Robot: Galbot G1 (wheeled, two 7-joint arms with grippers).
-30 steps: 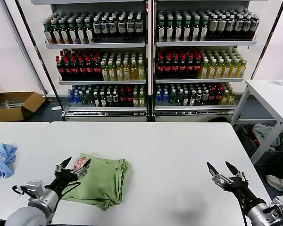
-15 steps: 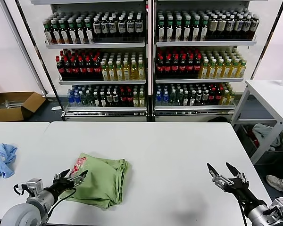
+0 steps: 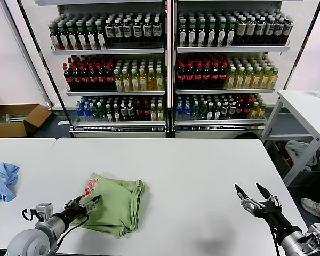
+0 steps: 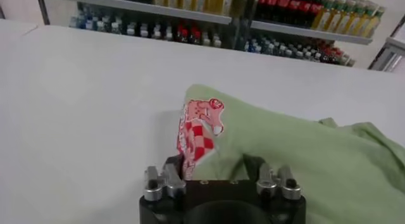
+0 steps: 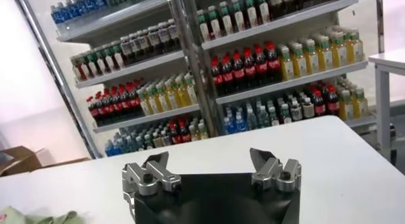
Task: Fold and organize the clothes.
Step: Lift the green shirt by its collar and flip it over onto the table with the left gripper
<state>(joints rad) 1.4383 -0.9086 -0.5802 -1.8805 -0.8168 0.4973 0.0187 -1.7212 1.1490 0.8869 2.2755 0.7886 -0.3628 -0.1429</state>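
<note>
While the light blue cloth point(image 3: 2, 181) lies far left | left gripper point(image 3: 89, 203) closes on the near-left edge of the folded green polo shirt point(image 3: 117, 205) on the white table point(image 3: 192, 170) | right gripper point(image 3: 256, 198) hovers spread wide, empty, near right.

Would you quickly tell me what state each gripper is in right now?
Left gripper: at the green shirt's near edge; grip cannot be told.
Right gripper: open, empty.

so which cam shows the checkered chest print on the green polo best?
Left wrist view: the red-and-white checkered print fills the middle of the picture, just beyond the left gripper. The head view shows only a small red patch at the polo shirt's far-left corner. The right wrist view catches just a green sliver, no print.
</note>
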